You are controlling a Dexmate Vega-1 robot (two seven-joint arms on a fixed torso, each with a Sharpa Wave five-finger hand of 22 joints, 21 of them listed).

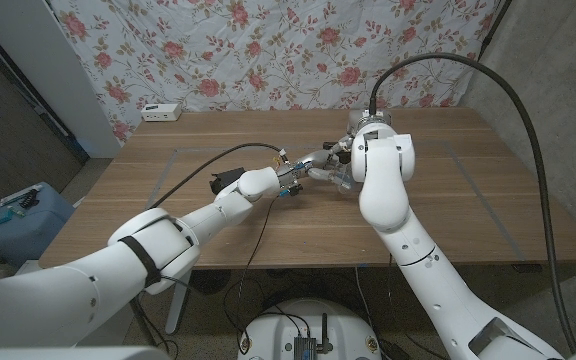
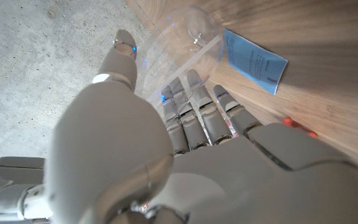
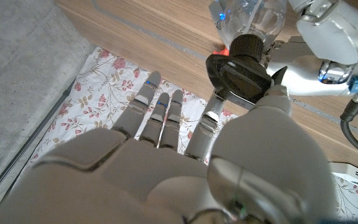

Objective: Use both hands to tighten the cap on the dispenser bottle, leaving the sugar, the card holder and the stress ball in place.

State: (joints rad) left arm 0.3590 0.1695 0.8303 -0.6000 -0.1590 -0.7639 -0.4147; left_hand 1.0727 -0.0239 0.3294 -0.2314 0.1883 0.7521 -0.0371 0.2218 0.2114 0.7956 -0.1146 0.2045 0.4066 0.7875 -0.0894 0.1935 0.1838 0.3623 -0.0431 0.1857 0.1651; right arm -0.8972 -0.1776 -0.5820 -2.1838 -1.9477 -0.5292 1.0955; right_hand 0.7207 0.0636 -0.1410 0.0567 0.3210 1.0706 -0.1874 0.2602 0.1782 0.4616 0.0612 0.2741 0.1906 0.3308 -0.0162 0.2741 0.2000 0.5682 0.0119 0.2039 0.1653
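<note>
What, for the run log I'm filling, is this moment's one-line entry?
stage: both hands at bottle | left hand: grips dispenser bottle | right hand: at cap, grip unclear | blue packet: on table

Wooden table is taking up the middle, with faint rectangle outlines marked on top. A floral sheet is hanging across the back at 12 o'clock. White power strip is sitting at 11. Blue bin is showing at 9, grey floor underneath.
</note>
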